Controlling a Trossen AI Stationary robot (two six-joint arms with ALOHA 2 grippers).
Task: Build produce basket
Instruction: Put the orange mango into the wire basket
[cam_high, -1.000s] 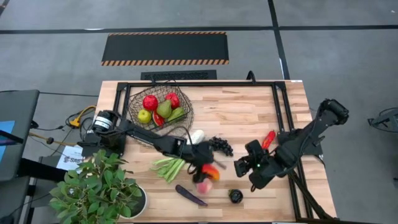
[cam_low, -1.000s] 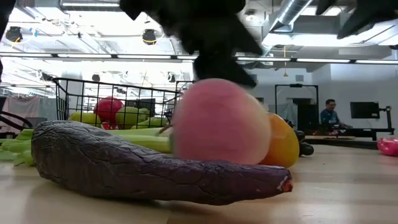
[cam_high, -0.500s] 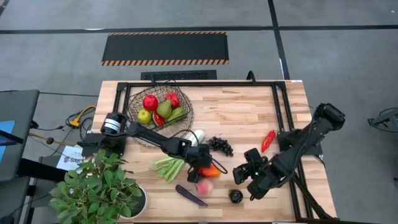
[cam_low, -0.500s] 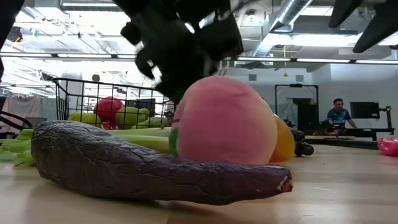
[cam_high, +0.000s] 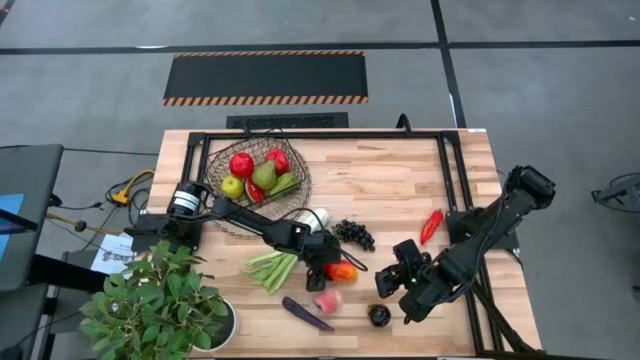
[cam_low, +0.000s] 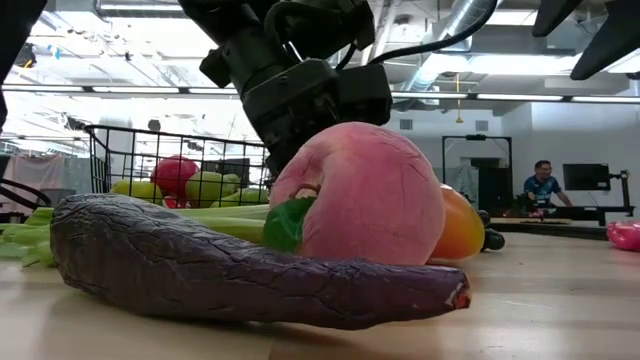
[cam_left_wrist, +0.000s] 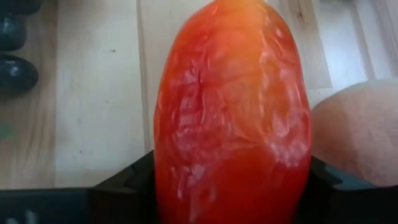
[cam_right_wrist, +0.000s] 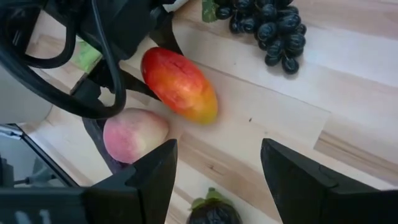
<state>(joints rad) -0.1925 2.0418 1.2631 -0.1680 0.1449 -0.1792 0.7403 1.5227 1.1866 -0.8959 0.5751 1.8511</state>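
high view from above: two arms, one basket (cam_high: 222, 158) at upper left holding two red apples (cam_high: 241, 165), a yellow-green one and two pears. loose on the table (cam_high: 400, 185): grapes (cam_high: 354, 235), chilli (cam_high: 431, 225), leek (cam_high: 270, 268), aubergine (cam_high: 306, 314), peach (cam_high: 326, 301). my left gripper (cam_high: 330, 272) is clenched around the red-yellow mango (cam_left_wrist: 233, 118), lower centre. my right gripper (cam_high: 392, 279) hangs released just right of it.

A pale wooden surface (cam_high: 400, 180) carries the basket (cam_high: 222, 184) near its far left corner; leek (cam_high: 270, 268), grapes (cam_high: 354, 234), peach (cam_high: 326, 301), aubergine (cam_high: 306, 315) and chilli (cam_high: 431, 225) lie scattered nearer the front edge.
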